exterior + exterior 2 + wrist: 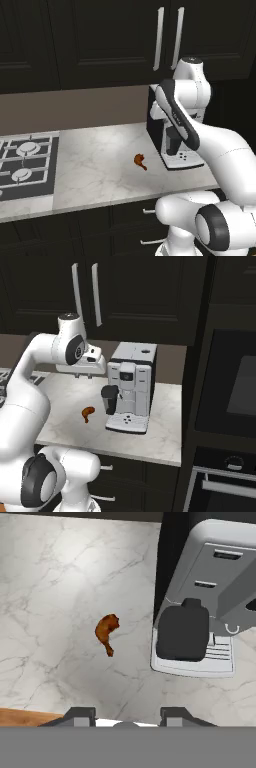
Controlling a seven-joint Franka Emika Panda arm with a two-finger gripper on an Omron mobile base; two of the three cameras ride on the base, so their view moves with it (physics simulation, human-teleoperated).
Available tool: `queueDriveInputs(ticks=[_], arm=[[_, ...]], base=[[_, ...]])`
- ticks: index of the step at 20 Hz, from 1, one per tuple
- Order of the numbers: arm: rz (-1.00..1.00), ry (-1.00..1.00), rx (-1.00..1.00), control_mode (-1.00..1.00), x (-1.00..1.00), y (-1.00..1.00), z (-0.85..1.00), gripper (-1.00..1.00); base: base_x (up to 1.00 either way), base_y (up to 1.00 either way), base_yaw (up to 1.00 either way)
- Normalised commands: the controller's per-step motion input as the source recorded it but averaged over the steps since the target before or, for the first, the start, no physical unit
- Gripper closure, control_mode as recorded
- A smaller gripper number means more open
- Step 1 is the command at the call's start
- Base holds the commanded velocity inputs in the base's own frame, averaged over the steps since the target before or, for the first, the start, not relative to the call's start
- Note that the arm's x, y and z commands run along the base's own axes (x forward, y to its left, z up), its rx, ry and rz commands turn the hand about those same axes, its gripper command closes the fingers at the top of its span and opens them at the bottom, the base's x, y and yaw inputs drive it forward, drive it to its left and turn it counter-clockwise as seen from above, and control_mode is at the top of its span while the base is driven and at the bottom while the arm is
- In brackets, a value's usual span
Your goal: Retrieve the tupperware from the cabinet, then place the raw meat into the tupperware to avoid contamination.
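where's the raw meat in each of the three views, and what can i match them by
Left base view: the raw meat lies on the marble counter, right of centre.
Right base view: it lies left of centre.
Hand view: it lies left of centre.
Shared landmark: the coffee machine, standing just right of the meat in all three.

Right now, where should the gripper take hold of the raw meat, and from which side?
Grip the raw meat across its thick rounded end, coming straight down from above: it lies flat and alone on the marble counter, left of the coffee machine; its thin end looks too narrow to hold.
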Motion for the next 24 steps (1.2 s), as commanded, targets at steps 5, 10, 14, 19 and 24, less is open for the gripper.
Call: queueDriveInputs(ticks=[5, 10, 14, 19, 24], arm=[[-0.01, 0.00, 0.00, -1.00, 0.00, 0.11, 0.00, -1.00], [-0.07, -0.19, -0.03, -1.00, -0.04, 0.21, 0.26, -1.00], [-0.16, -0.20, -0.03, -1.00, 0.05, 0.00, 0.54, -1.00], [-0.06, -0.11, 0.00, -1.00, 0.14, -0.31, 0.49, -1.00], [-0.02, -0.09, 0.04, -1.00, 0.30, -0.52, 0.61, -1.00]], base=[[0.00, 0.00, 0.00], [0.00, 0.00, 0.00], [0.00, 0.00, 0.00], [0.00, 0.00, 0.00], [0.00, 0.00, 0.00]])
